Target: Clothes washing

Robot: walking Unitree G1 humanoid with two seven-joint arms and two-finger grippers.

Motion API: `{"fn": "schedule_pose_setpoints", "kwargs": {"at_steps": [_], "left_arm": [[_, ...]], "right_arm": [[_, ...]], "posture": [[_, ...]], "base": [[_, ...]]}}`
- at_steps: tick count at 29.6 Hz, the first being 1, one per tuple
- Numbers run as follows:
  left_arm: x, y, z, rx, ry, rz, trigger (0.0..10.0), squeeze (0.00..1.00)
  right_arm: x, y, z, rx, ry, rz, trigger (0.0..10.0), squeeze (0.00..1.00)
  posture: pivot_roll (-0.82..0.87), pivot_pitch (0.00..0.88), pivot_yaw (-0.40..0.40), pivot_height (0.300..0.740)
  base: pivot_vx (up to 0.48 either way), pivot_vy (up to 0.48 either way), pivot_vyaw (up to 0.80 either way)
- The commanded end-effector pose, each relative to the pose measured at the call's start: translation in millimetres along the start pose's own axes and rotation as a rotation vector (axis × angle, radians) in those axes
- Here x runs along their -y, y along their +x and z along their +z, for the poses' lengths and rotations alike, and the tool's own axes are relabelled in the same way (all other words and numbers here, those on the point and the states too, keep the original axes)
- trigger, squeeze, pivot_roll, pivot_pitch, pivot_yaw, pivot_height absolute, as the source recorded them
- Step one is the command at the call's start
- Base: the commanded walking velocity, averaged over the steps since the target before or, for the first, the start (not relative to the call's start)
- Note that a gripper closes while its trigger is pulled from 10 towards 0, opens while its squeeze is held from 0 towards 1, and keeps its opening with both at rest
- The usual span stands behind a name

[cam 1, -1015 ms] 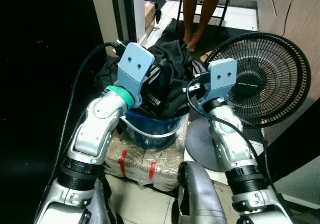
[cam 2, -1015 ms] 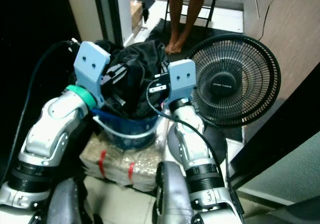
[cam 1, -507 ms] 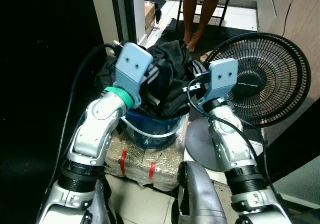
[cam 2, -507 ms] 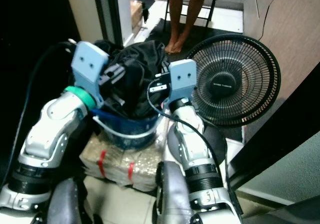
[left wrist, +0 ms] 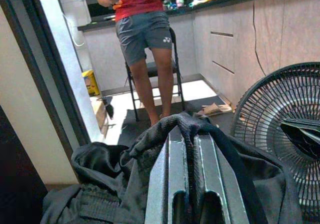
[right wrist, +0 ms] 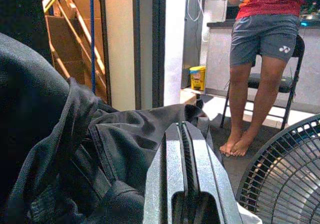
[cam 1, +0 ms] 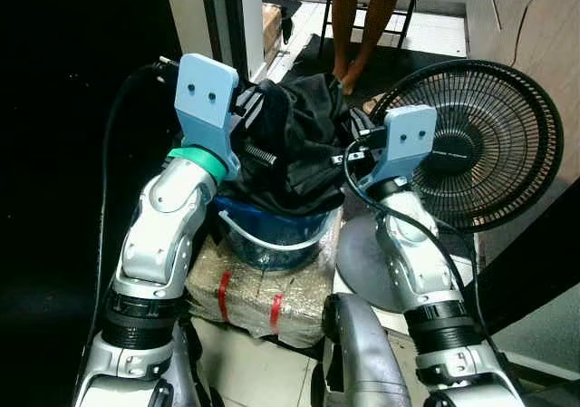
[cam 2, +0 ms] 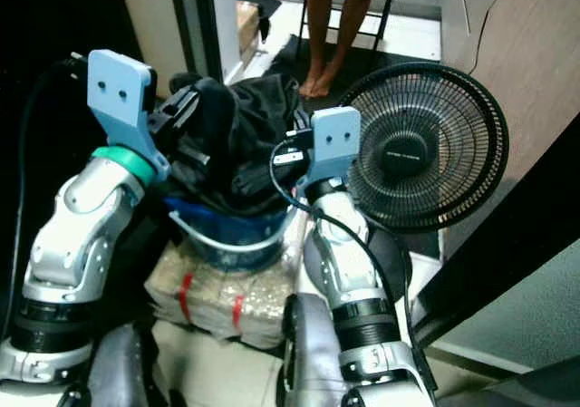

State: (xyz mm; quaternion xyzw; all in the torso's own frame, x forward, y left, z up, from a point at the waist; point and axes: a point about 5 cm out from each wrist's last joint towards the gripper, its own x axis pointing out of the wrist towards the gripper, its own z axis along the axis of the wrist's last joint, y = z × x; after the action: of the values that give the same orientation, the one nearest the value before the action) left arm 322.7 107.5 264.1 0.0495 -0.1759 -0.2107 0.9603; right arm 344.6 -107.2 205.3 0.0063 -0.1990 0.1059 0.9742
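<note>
Black clothes [cam 1: 294, 144] heaped in a blue bucket [cam 1: 272, 230], which sits on a wrapped bundle [cam 1: 258, 289] w/ red tape, lifting it to arm height; left gripper [left wrist: 192, 134] clenched on a fold of the fabric, raised at the pile's left side, prob. to pull a garment free for washing; right gripper [right wrist: 186, 134] pressed closed w/ cloth between its fingers, just beside the pile's right edge; black fan [cam 1: 476, 144] stands close right of the bucket; person's bare legs [cam 1: 358, 26] by a chair beyond.
</note>
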Motion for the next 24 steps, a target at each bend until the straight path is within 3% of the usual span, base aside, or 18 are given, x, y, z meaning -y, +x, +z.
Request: {"fn": "schedule_pose_setpoints", "kwargs": {"at_steps": [1, 24], "left_arm": [[0.5, 0.3, 0.0, -0.003, -0.008, 0.003, 10.0, 0.0], [-0.9, 0.1, 0.5, -0.009, -0.012, 0.015, 10.0, 0.0]], "right_arm": [[1.4, -1.4, -0.6, -0.001, 0.007, -0.006, 10.0, 0.0], [1.7, -1.3, -0.7, -0.002, 0.011, -0.012, 10.0, 0.0]], "posture": [[-0.02, 0.027, 0.031, 0.54], [-0.02, 0.034, 0.036, 0.605]], "base": [[0.0, 0.0, 0.0], [0.0, 0.0, 0.0]]}}
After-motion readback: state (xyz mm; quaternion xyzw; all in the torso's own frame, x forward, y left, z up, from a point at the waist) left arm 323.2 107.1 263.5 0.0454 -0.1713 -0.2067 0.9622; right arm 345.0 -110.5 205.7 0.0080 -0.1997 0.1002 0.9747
